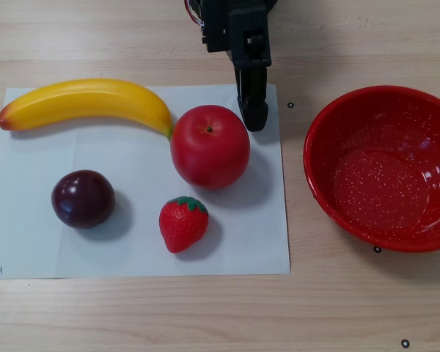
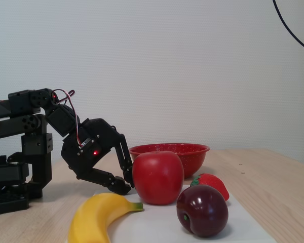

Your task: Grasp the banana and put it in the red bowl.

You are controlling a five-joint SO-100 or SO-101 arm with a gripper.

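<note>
The long yellow banana (image 1: 88, 99) lies on a white paper sheet (image 1: 29, 249) at its upper left in the other view, orange-red tip left, stem against a red apple (image 1: 210, 147). It fills the foreground of the fixed view (image 2: 99, 217). The empty red bowl (image 1: 385, 169) stands on the wood right of the sheet, and behind the apple in the fixed view (image 2: 195, 158). My black gripper (image 1: 254, 121) is low over the sheet's far edge, just beside the apple (image 2: 157, 177). Its tips (image 2: 126, 186) meet with nothing between them, well right of the banana's stem.
A dark purple plum (image 1: 83, 199) and a red strawberry (image 1: 183, 224) lie on the sheet's near half. The arm's base (image 2: 15, 177) stands at the left in the fixed view. Bare wooden table runs between sheet and bowl.
</note>
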